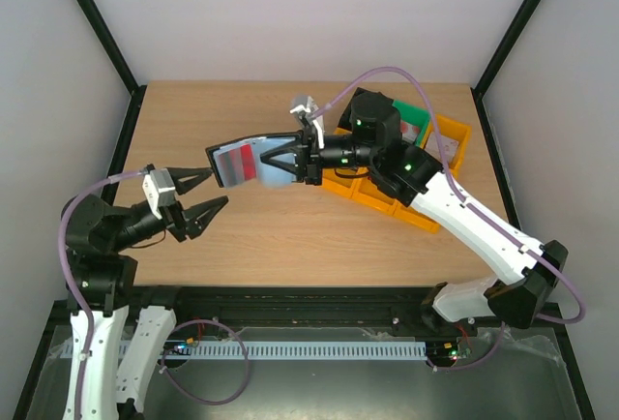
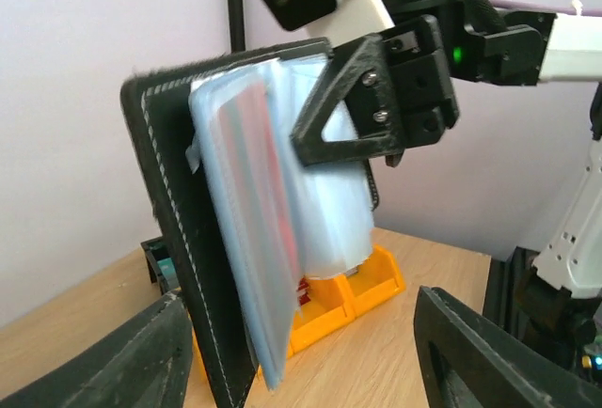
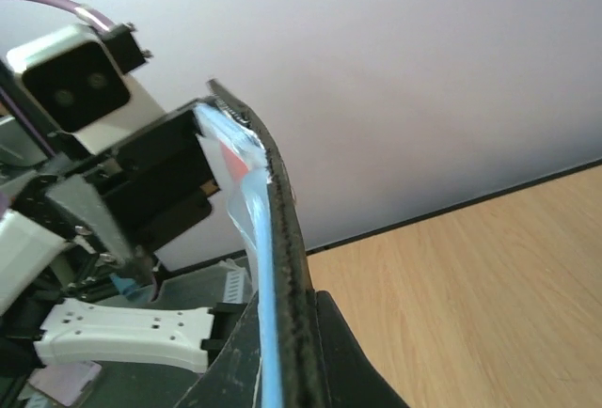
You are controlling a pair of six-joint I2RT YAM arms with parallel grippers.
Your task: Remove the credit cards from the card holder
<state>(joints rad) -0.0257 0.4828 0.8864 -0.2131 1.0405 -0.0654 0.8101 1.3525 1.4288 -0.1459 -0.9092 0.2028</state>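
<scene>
The card holder (image 1: 218,166) hangs in the air above the table, spread open, with a black stitched cover (image 2: 174,239) and blue-grey plastic sleeves (image 2: 329,211). A red credit card (image 1: 250,159) shows through one sleeve (image 2: 268,192). My right gripper (image 1: 271,162) is shut on the holder's right side; in the right wrist view the holder (image 3: 287,239) runs edge-on between its fingers (image 3: 282,370). My left gripper (image 1: 217,187) stands open just below and left of the holder, touching nothing; its fingers (image 2: 122,361) frame the bottom of the left wrist view.
Yellow bins (image 1: 387,195) and a green bin (image 1: 416,120) sit at the right back of the table, under the right arm. The yellow bins (image 2: 362,286) also lie behind the holder in the left wrist view. Black frame posts stand at the corners.
</scene>
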